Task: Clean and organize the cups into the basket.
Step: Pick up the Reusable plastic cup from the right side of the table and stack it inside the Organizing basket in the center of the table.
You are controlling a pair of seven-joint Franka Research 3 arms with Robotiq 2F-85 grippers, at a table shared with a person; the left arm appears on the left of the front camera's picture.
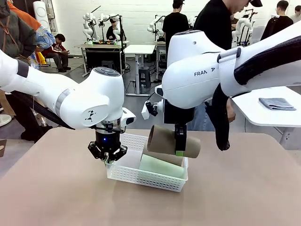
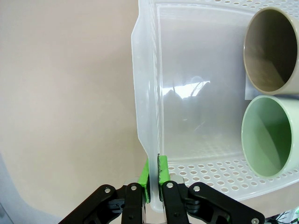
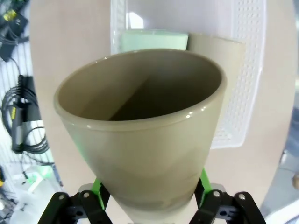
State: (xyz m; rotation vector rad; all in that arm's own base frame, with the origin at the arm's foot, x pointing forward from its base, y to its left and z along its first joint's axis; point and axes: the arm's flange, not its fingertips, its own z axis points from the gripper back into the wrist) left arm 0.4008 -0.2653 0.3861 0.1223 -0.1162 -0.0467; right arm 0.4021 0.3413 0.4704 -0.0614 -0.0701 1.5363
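"Cups first: where are they?"

"Right gripper (image 1: 180, 151) clamps a tall tan-brown tumbler (image 1: 165, 141) sideways above the white mesh-sided plastic basket (image 1: 123, 173), mouth facing left. A pale mint tumbler (image 1: 160, 165) and another tan tumbler (image 3: 218, 45) already lie inside."

"And next?"

"Lower it level, parallel to them. Left gripper (image 2: 153, 179) is pinched shut on the rim, steadying."

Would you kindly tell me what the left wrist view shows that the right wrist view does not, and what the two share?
Left wrist view: the left gripper shut on the rim of the white basket, and the open mouth of the mint green cup.
Right wrist view: the right gripper holding a tan-brown cup above the basket, its mouth toward the camera.
Shared: the basket, the mint green cup lying in it, and the tan table.
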